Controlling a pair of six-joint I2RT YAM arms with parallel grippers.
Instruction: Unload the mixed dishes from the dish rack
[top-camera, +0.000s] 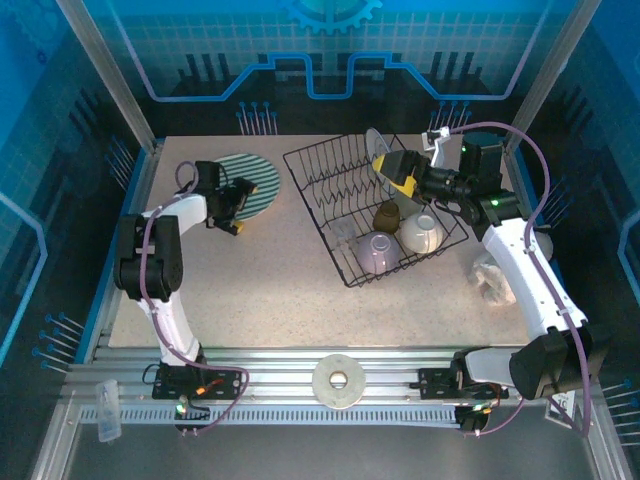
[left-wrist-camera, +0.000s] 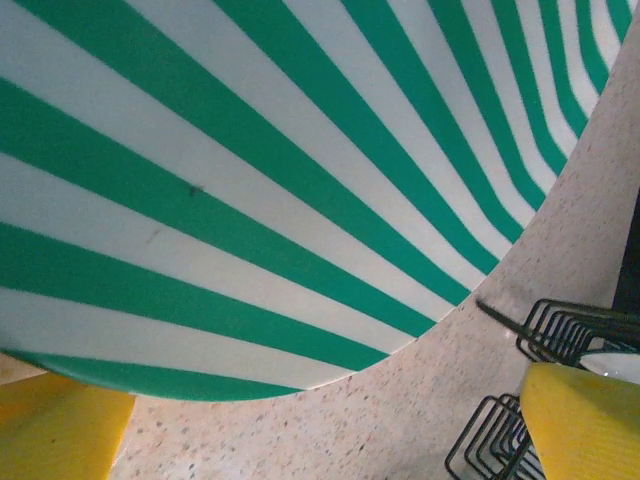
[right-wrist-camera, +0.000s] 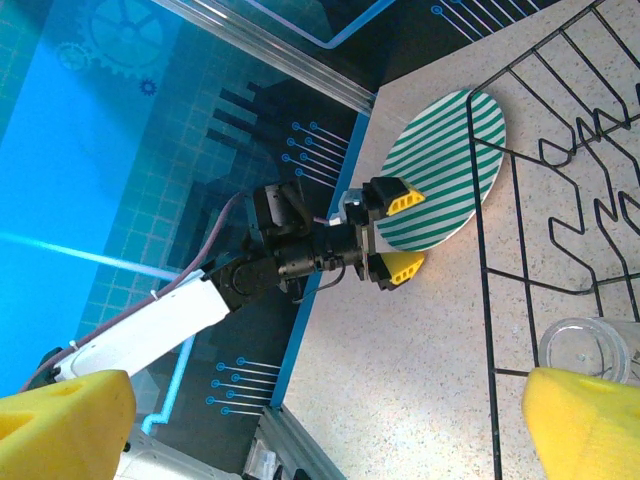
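Observation:
The green-and-white striped plate lies flat on the table at the back left, outside the rack. My left gripper stands open at its near rim, its yellow fingers either side of the edge. The black wire dish rack sits right of centre. It holds a plate on edge, a small brown cup, a cream bowl, a lavender cup and a pale tumbler. My right gripper hovers open over the rack's back, beside the upright plate, holding nothing.
A soft white cloth lump lies right of the rack by my right arm. A white ring-shaped disc rests on the metal rail at the near edge. Bare speckled tabletop lies between the striped plate and the rack.

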